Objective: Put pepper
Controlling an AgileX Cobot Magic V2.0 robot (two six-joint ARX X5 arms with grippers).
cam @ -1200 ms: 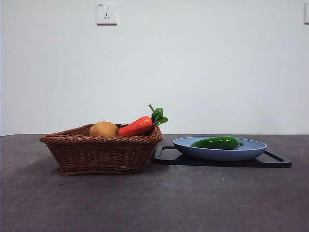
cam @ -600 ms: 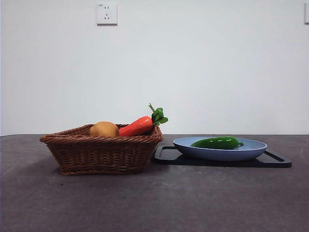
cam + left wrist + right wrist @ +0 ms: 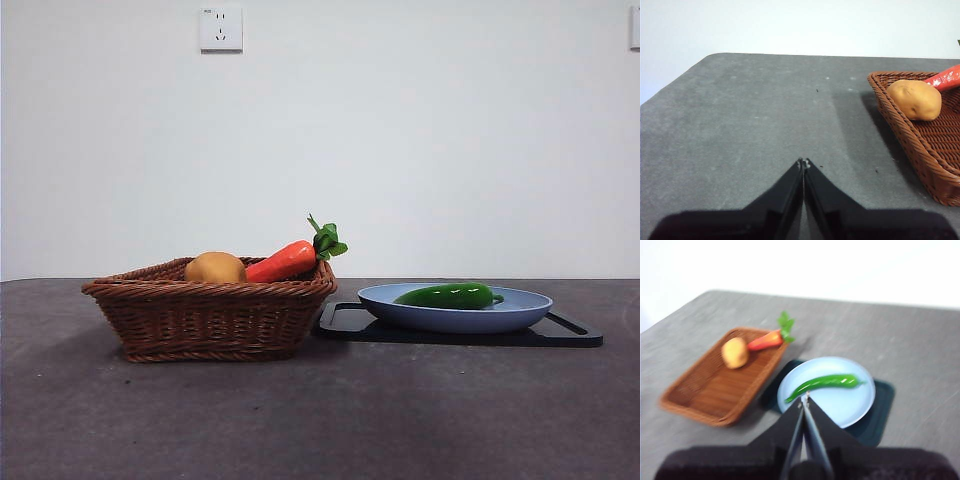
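The right gripper [image 3: 804,399] is hanging high above the table with its 2 black jaws pressed together, gripping nothing. In its wrist view, which is blurred, the pepper [image 3: 824,384] is lying well below the closed tips, apart from them, stretched across the pale blue plate [image 3: 855,410]. The plate is sitting on a dark tray [image 3: 878,415], and just beside the tray the wicker basket [image 3: 700,395] is holding 1 potato [image 3: 734,352] and 1 carrot [image 3: 766,340], whose leafy top is poking over the basket's rim.

The left gripper [image 3: 803,163] is also showing its 2 jaws shut tip to tip and empty, over bare grey table [image 3: 740,125], well apart from the pepper; only the basket's corner [image 3: 920,155] with the potato [image 3: 915,99] and part of the carrot is showing in that view.

In the front view the pepper [image 3: 448,295] is resting flat in the plate [image 3: 455,318], right of the basket [image 3: 210,312], with no arm showing.
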